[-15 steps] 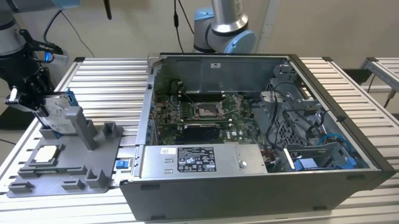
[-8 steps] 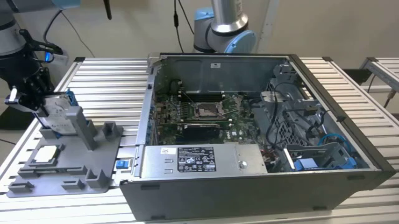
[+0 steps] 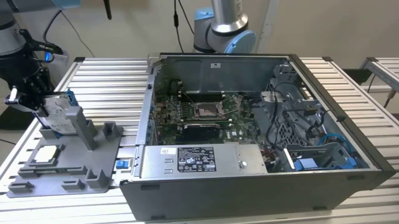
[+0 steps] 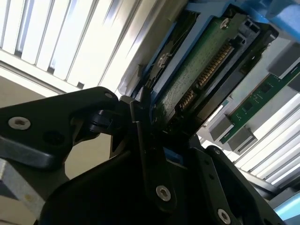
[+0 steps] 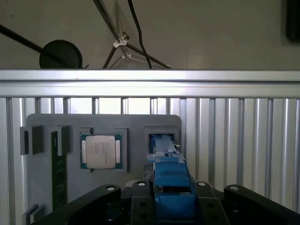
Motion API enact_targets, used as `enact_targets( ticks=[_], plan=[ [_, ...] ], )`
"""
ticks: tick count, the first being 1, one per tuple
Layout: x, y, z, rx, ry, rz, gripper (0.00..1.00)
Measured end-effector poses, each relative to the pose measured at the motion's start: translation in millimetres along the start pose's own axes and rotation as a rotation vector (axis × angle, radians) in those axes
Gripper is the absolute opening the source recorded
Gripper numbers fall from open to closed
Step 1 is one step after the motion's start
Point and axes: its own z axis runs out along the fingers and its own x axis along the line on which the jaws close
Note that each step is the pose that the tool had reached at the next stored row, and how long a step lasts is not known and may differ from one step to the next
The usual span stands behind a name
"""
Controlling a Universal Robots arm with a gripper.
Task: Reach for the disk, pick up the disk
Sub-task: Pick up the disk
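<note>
The disk (image 3: 57, 111), a silver drive in a blue frame, stands on edge in the grey fixture (image 3: 93, 161) at the exterior view's left, against a tall grey post. My gripper (image 3: 45, 108) is down over it from the left. In the first wrist view the disk's blue frame (image 5: 171, 180) runs from the fixture's slot to between my black fingers (image 5: 140, 197), which press on both sides. The second wrist view shows the disk's green circuit-board face (image 4: 197, 75) with a finger (image 4: 145, 140) against its edge. The gripper is shut on the disk, whose lower end sits at the slot.
A square silver chip (image 3: 46, 154) and a green memory stick (image 5: 58, 176) lie in the same fixture. An open computer case (image 3: 262, 186) stands at the exterior view's right on the slatted metal table (image 3: 106, 84). Another arm's base (image 3: 221, 28) stands behind the case.
</note>
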Motion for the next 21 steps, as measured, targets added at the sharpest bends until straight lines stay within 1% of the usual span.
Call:
enact_targets(
  ticks=[3, 7, 12, 21],
  plan=[
    [0.0, 0.1, -1.9, -0.0001, 0.0001, -0.004, 0.0],
    [-0.1, 0.2, -8.2, -0.0002, 0.0002, -0.007, 0.0],
    [-0.2, 0.5, -17.6, -0.0004, 0.0004, -0.01, 0.0],
    [-0.5, 1.0, -36.8, -0.0004, 0.0006, -0.02, 0.0]
  ],
)
